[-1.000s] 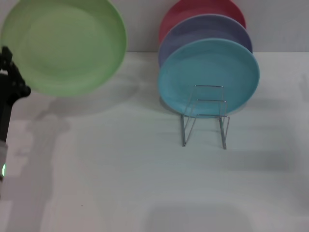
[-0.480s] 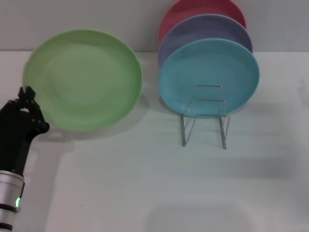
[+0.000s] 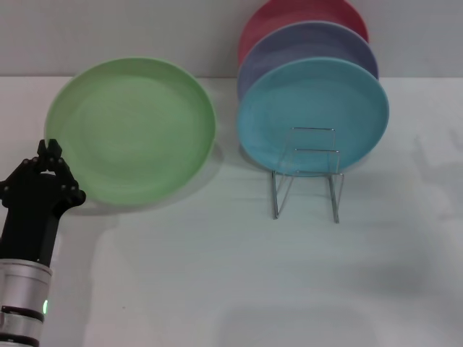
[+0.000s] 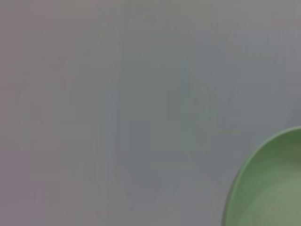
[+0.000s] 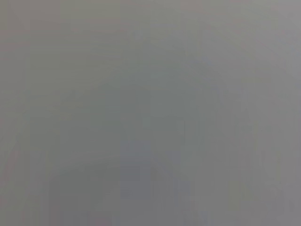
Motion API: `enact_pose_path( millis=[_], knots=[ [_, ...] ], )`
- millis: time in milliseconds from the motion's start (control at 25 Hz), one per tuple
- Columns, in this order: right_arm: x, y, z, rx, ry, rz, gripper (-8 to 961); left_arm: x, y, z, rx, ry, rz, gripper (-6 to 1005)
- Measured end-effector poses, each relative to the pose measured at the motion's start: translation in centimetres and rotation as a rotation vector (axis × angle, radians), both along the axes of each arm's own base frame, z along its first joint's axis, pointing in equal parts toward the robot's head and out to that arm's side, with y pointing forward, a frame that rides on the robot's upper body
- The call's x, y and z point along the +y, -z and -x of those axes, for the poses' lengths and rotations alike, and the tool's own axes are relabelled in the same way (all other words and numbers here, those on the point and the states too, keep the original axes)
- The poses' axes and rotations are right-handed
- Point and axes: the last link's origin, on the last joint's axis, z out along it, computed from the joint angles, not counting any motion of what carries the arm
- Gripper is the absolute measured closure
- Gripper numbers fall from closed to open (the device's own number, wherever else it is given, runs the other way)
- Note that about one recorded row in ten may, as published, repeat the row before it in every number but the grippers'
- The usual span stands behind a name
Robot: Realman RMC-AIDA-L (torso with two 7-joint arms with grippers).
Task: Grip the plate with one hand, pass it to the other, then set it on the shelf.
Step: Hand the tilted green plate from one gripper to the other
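The light green plate (image 3: 134, 130) is at the left of the white table, facing up, with a shadow under its near edge. My left gripper (image 3: 49, 150) reaches up from the lower left, and its black fingertips pinch the plate's left rim. Part of the same plate (image 4: 270, 188) fills one corner of the left wrist view. The chrome wire shelf (image 3: 307, 177) stands right of centre, a short distance away from the green plate. My right gripper is out of view; its wrist view shows only a plain grey surface.
A turquoise plate (image 3: 312, 116) leans upright at the shelf's back, with a lavender plate (image 3: 307, 43) and a red plate (image 3: 289, 18) stacked behind it against the wall. Bare white tabletop (image 3: 239, 275) lies in front.
The left gripper and the green plate came down and toward me from high at the left, shifting slightly right. The plate now sits lower, close to the table.
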Motion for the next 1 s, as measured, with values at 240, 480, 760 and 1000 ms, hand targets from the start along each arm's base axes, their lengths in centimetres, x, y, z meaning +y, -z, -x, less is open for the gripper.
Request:
enact_pose_path(
  millis=[240,480,760,1000],
  knots=[
    [-1.8,1.8,0.2,0.004,-0.036,0.080,261,-0.3,0.1,-0.3,0.012,0.026,-0.004,931],
    [-3.2,3.7,1.0,0.008,-0.085,0.166,262,-0.4,0.3,-0.3,0.018,0.031,0.003,928],
    [-3.7,5.8,3.1,0.014,-0.185,0.276,263,-0.3,0.4,-0.5,0.019,0.035,0.012,924],
    [-3.1,7.3,4.7,0.013,-0.238,0.347,263,-0.3,0.4,-0.6,0.037,0.038,0.008,921]
  ],
)
